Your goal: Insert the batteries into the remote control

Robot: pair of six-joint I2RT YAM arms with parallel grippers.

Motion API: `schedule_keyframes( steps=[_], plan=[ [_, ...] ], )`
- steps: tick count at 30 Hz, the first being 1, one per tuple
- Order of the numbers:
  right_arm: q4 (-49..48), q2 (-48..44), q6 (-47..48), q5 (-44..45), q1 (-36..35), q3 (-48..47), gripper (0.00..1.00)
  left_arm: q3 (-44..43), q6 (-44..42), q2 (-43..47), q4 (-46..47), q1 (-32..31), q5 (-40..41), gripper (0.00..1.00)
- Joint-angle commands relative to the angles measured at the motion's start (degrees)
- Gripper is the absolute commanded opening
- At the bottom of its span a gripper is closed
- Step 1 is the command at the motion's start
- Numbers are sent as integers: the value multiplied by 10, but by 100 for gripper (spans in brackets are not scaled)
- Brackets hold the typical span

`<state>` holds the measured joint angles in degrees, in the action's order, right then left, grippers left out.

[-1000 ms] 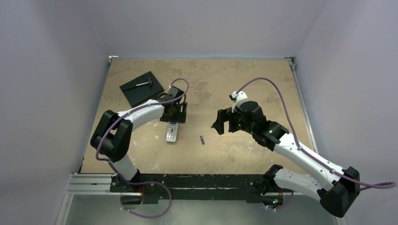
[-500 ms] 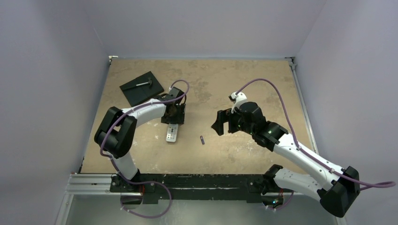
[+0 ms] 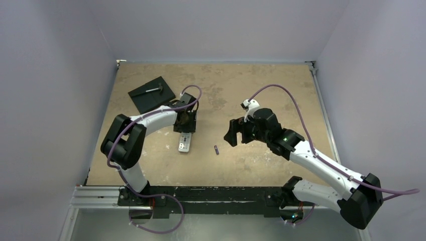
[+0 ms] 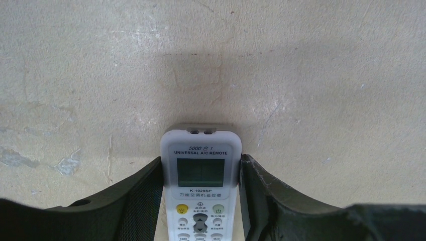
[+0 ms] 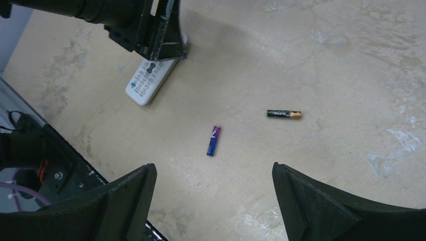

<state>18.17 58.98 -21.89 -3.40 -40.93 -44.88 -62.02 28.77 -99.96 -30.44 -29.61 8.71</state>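
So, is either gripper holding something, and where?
The left gripper brackets the remote control at its screen end, on both long sides; whether it grips yet cannot be told. The right gripper holds nothing.

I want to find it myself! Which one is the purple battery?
Look at the tan table, just right of the white remote. Two batteries lie there; the purple battery is blue-and-purple and nearer the remote, while the other battery is black with a gold end.
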Motion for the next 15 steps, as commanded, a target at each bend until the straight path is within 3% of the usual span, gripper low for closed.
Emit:
schedule_keyframes(
  steps=[1,15],
  plan=[
    [-43,0,-2,-64,-4,-18,95,10,22,37,24,6,-12,0],
    [-89,12,-52,-159,-16,-24,87,49,127,163,64,6,-93,0]
  ],
)
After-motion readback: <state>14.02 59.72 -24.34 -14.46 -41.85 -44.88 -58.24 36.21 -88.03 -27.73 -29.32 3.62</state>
